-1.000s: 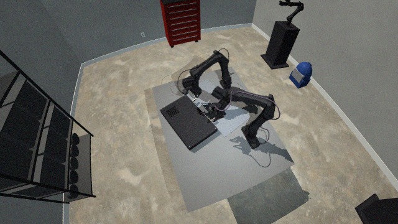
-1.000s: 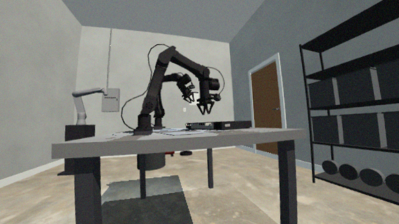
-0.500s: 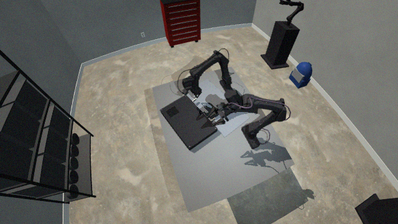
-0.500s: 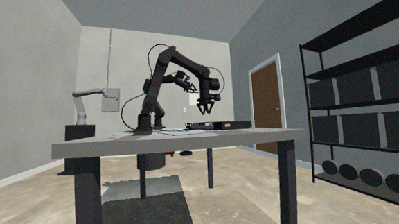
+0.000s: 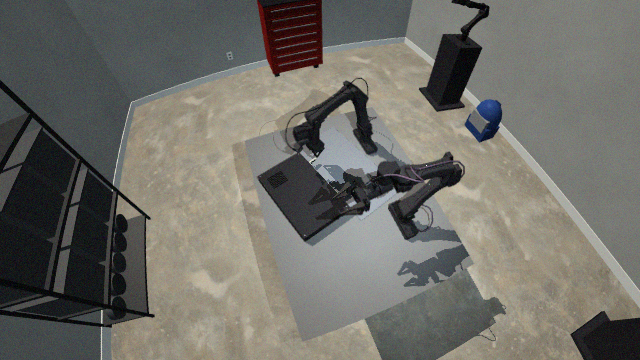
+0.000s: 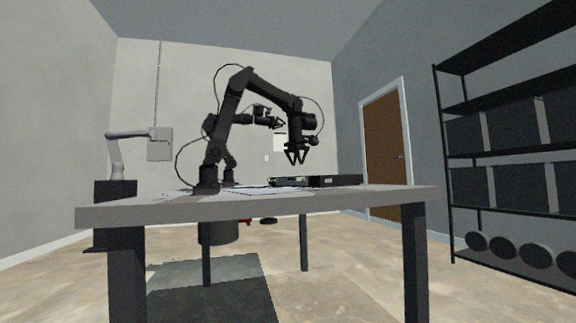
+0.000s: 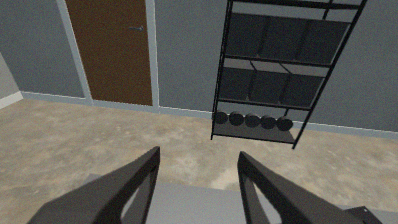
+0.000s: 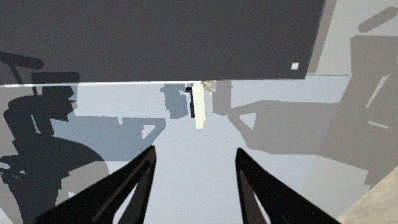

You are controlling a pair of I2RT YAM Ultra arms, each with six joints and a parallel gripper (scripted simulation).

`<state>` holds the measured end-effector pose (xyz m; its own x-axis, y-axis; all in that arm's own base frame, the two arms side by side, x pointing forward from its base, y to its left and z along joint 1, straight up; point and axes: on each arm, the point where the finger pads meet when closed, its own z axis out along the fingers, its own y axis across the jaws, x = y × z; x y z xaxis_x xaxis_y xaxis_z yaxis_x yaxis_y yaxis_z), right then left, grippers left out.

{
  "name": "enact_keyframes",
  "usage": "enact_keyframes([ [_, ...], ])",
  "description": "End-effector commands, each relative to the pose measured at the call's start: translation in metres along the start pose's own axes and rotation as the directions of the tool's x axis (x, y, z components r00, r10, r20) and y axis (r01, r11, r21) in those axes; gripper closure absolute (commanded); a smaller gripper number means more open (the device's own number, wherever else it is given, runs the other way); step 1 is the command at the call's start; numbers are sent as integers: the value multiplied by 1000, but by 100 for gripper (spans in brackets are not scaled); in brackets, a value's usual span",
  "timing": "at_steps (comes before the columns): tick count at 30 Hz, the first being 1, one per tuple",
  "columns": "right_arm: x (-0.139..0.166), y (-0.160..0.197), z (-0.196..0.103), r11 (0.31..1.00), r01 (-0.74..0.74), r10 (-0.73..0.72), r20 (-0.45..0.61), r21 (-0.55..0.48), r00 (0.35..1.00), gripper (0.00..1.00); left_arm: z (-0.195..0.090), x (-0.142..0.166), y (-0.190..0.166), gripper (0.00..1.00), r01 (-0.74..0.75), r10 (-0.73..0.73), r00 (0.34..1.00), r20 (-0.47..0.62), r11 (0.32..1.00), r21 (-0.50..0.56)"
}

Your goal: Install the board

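The black enclosure (image 5: 295,195) lies flat on the bench; it also shows in the exterior view (image 6: 319,181) and fills the top of the right wrist view (image 8: 160,40). A cream lever (image 8: 199,106) points straight out from its front edge. The board itself is hidden inside. My right gripper (image 5: 314,149) (image 6: 298,160) hangs open and empty above that lever, fingers pointing down (image 8: 195,152). My left gripper (image 5: 327,204) (image 6: 277,123) (image 7: 199,155) is raised well above the enclosure and points level toward the shelving, open and empty. I cannot make out the second lever.
A pale sheet (image 5: 350,160) lies under the enclosure's front and the arm bases. Black shelving (image 6: 523,157) (image 7: 280,75) and a brown door (image 7: 110,50) stand beyond the bench. A red tool chest (image 5: 291,32) stands by the wall.
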<state>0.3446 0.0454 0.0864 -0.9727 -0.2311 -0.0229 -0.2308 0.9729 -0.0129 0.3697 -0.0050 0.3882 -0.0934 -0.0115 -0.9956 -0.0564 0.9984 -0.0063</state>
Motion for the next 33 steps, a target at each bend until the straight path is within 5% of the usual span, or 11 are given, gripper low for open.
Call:
enact_keyframes([
  [1, 1, -5, -5, 1000, -6, 6, 0, 7, 1000, 36, 8, -22, -7, 36, -20, 11, 995, 103, 996, 86],
  [9, 1, -5, -5, 1000, -6, 6, 0, 7, 1000, 36, 11, -23, 8, 36, -11, 6, 995, 101, 999, 49],
  [12, -9, -5, -7, 1000, -24, 24, 57, 5, 998, 2, 9, -25, 8, 36, -11, 6, 994, 108, 999, 49],
  [13, -11, -4, -6, 1000, -29, 29, 74, 4, 997, 0, 9, -25, 8, 36, -11, 6, 994, 108, 999, 49],
  [24, -11, -6, -14, 994, -110, 99, 372, 9, 923, 0, 9, -25, 8, 36, -11, 6, 994, 108, 999, 49],
  [33, 6, -1, -13, 990, -140, 122, 491, 0, 862, 0, 9, -25, 8, 36, -11, 6, 994, 108, 999, 49],
])
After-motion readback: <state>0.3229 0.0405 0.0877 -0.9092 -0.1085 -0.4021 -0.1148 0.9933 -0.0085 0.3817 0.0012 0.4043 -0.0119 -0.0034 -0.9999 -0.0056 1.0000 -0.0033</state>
